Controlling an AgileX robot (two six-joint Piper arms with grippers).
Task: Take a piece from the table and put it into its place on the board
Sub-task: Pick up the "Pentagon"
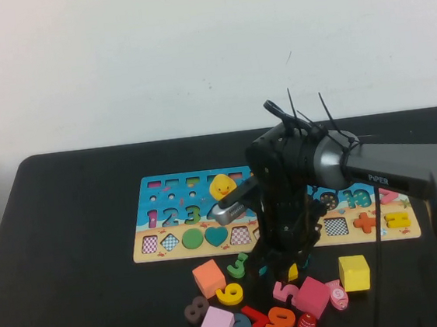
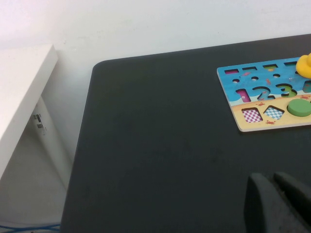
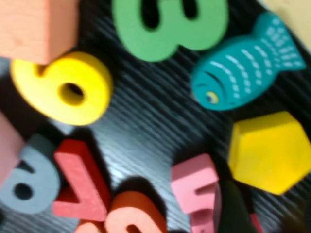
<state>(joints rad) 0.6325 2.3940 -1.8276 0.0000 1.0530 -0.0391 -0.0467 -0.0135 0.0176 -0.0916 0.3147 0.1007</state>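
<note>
black table (image 1: 77,303) at lower centre: right gripper (image 1: 292,269) above yellow pentagon piece (image 3: 269,151), jaws' state cannot be told, grasp pending; left gripper (image 2: 279,204) parked off to the left, jaws likewise unclear.

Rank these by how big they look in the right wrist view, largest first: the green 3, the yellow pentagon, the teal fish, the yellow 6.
1. Green 3, though the frame crops it.
2. Teal fish, yellow pentagon and yellow 6: these look much alike, so I won't order them.

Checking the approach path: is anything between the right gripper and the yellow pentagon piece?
Nothing lies on top of the yellow pentagon piece, but it is crowded: a pink number beside it, a teal fish close by. The right gripper hovers over the pile; the left gripper is parked away.
</note>
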